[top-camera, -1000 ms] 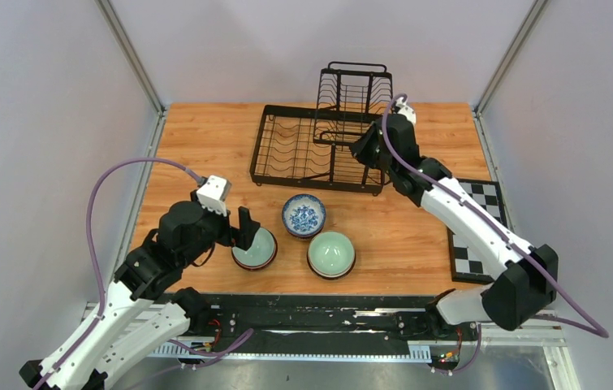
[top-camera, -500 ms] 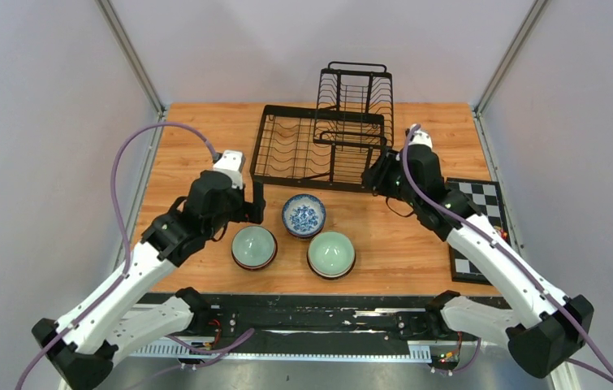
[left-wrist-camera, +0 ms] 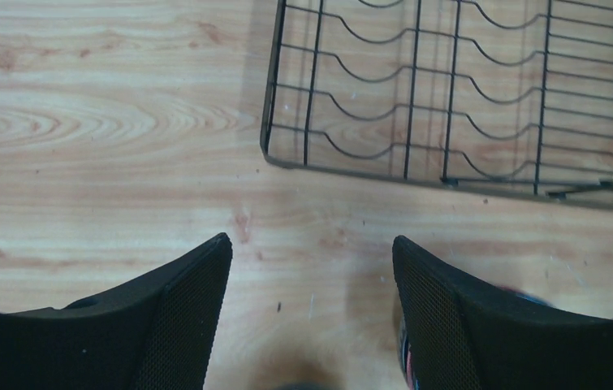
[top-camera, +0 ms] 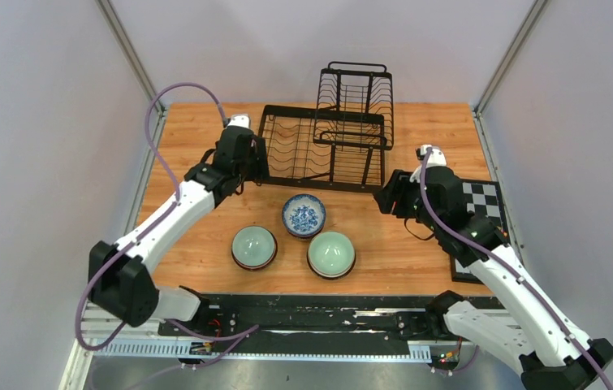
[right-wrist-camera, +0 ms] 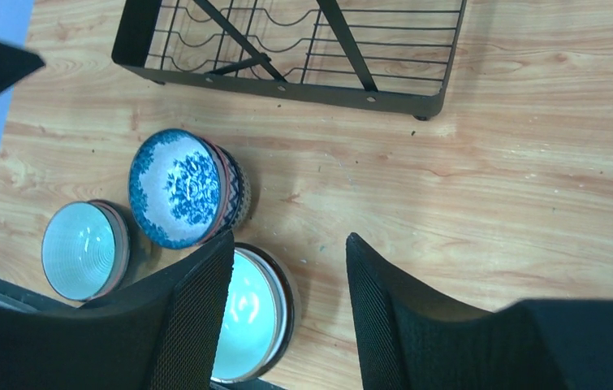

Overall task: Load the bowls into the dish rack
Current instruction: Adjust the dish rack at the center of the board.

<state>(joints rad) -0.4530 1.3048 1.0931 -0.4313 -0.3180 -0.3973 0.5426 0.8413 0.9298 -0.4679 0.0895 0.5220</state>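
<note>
The black wire dish rack [top-camera: 319, 150] stands at the back middle of the table, holding no bowl. In front of it sit three stacks of bowls: one topped by a blue-and-white bowl [top-camera: 304, 214] and two by pale celadon ones [top-camera: 254, 246] [top-camera: 331, 253]. My left gripper [top-camera: 259, 161] hovers at the rack's front left corner [left-wrist-camera: 287, 122], open over bare wood [left-wrist-camera: 311, 252]. My right gripper [top-camera: 385, 197] hangs open, right of the blue-and-white bowl [right-wrist-camera: 177, 188] and below the rack's right end [right-wrist-camera: 303, 49]. In its wrist view the right gripper [right-wrist-camera: 289, 244] holds nothing, and a celadon bowl [right-wrist-camera: 254, 317] lies partly under its left finger.
A black-and-white checkered board [top-camera: 475, 227] lies at the table's right edge, under my right arm. The rack's taller basket tier [top-camera: 356, 93] rises at the back. Grey walls close in left and right.
My left arm swung from the left celadon bowl up to the rack's left front corner. My right gripper opened, left the rack's right end and drew back toward me. The rack has not moved.
</note>
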